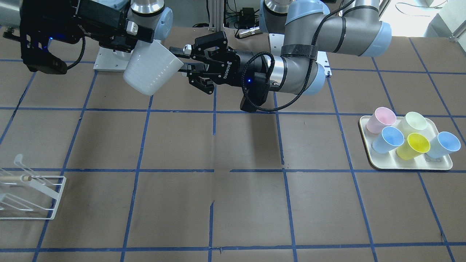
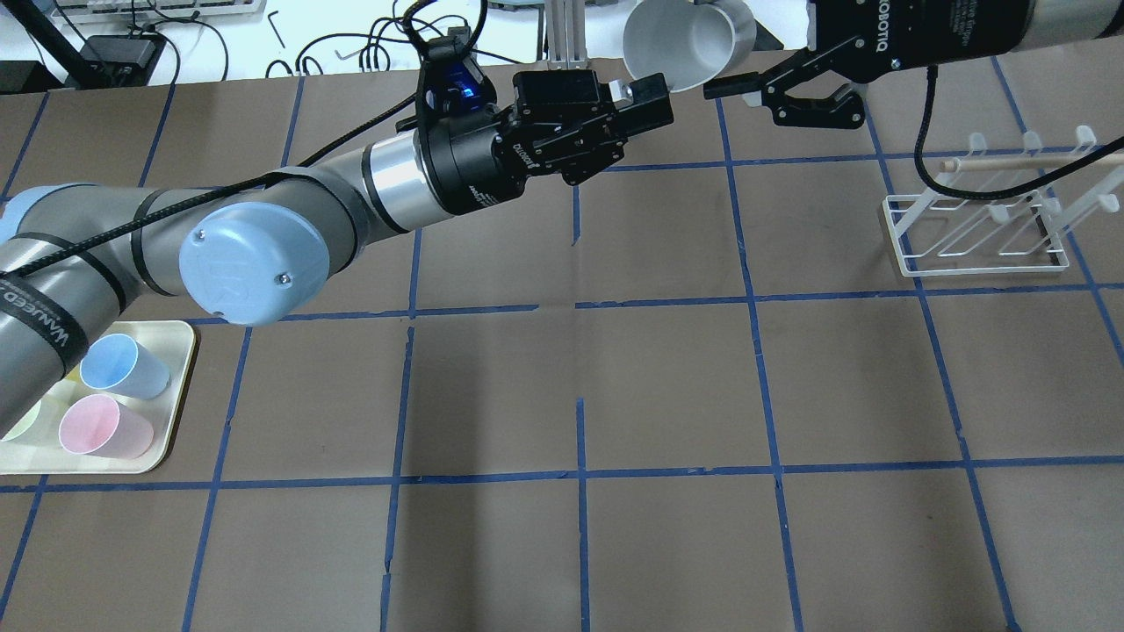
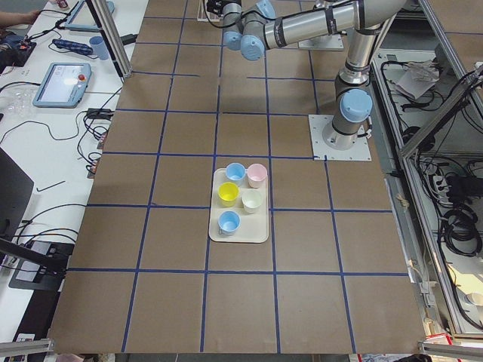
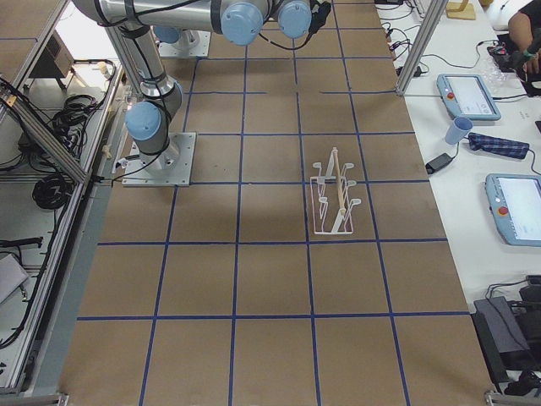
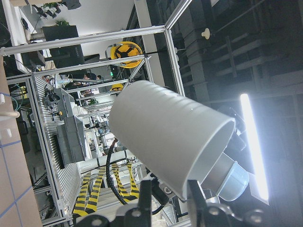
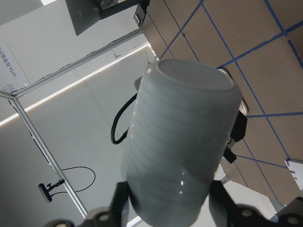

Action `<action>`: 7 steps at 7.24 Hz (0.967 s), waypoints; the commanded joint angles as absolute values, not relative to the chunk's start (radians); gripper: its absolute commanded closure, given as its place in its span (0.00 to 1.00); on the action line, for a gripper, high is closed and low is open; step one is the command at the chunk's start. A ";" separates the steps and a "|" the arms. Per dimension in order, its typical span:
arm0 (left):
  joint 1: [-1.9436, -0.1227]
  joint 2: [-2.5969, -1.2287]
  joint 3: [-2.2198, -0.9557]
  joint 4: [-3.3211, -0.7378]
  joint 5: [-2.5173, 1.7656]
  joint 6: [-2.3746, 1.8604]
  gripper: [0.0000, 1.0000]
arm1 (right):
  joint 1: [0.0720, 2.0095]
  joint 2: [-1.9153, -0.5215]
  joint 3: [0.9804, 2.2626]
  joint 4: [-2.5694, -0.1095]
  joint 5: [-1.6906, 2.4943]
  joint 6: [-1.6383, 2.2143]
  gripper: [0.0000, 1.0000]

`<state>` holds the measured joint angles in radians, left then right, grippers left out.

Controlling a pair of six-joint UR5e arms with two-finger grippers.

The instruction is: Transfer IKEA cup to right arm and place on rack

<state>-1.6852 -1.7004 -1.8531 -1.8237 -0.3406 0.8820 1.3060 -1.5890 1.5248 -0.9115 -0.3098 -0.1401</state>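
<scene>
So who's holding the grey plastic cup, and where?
The small grey plastic tumbler: left claw is part open at its rim; right claw straddles its side, grip unclear.

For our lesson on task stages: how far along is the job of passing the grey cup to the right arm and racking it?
Done: the IKEA cup is lifted clear of the table. In hand: the hand-over, with the right gripper closed on its sides and the left gripper at its rim, grip unclear. Left: release, then placing it on the rack, which holds no cup.
</scene>
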 commanded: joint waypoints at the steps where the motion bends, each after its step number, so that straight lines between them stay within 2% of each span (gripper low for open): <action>1: -1.684 -1.689 -1.853 -1.830 -0.339 0.881 0.63 | 1.278 -1.592 1.502 -0.971 -0.362 -0.134 0.64; 3: -1.678 -1.663 -1.848 -1.829 -0.342 0.816 0.60 | 1.229 -1.592 1.450 -1.007 -0.440 -0.130 0.65; 5: -1.632 -1.652 -1.859 -1.830 -0.321 0.821 0.55 | 1.216 -1.592 1.447 -1.199 -0.664 -0.130 0.66; 7: -1.503 -1.651 -1.853 -1.821 -0.045 0.819 0.51 | 1.219 -1.595 1.460 -1.387 -0.969 -0.133 0.66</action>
<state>-1.5807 -1.6512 -1.8555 -1.8271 -0.2138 0.8201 1.2188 -1.5925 1.4510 -1.2657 -0.7727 -0.1319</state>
